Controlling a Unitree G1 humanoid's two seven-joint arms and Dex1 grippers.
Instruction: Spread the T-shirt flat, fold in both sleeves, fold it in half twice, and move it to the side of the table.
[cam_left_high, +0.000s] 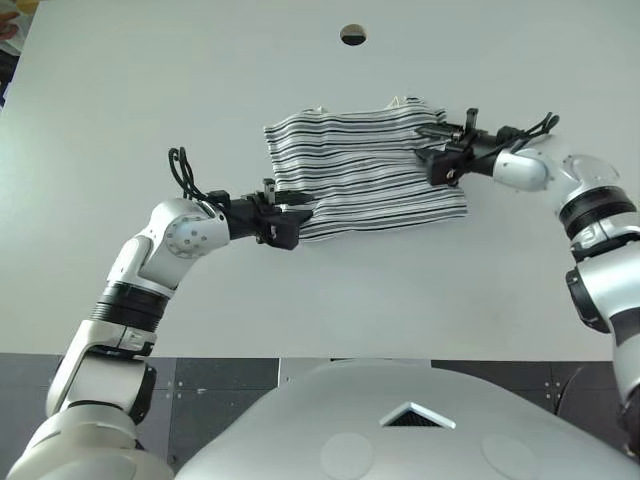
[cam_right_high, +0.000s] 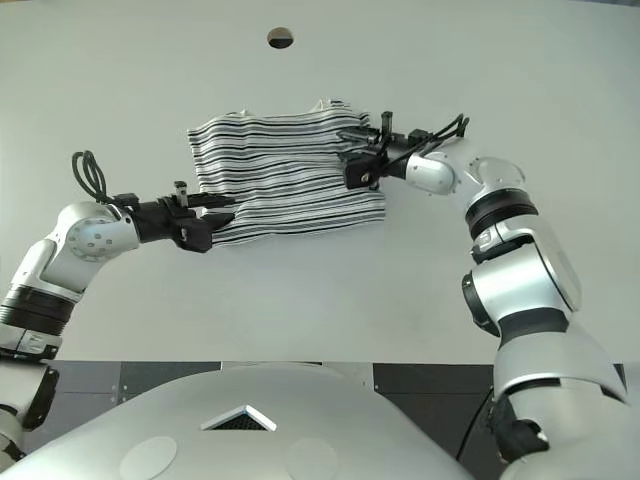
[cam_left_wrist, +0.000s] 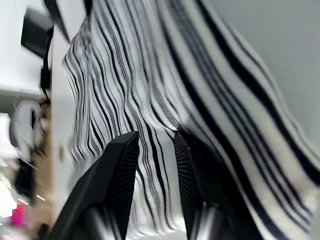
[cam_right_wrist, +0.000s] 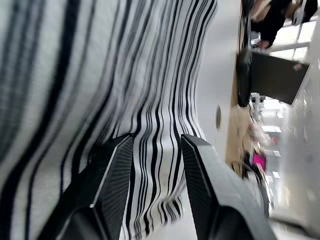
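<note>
**Item:** black-and-white striped cotton T-shirt (cam_left_high: 360, 170). It is laid on the plain white table (cam_left_high: 150, 90) around mid-table and gathered into a rough rectangle. No sleeves are seen projecting, so the sleeve folds are judged done. The collar is seen at the far edge.

**Axis:** the long side runs left to right across the table, and the stripes follow the same line.

**Left gripper** (cam_left_high: 303, 207): placed at the near left corner of the shirt and pointed toward the right. In the left wrist view its fingers are seen apart, with striped cloth just beyond the tips. Whether a hem lies between them cannot be told.

**Right gripper** (cam_left_high: 428, 142): placed at the right edge near the far corner and pointed left, over the cloth. Its fingers are likewise parted, with nothing seen pinched.

**Governing relation:** the shirt is bracketed diagonally, lying between the two tools. Each arm is nearest its own short edge.

**Step judged in hand:** turning the shirt on the table, with both grippers part open.

**Also noted:** a small round dark hole (cam_left_high: 352, 35) in the tabletop, well beyond the shirt.
</note>
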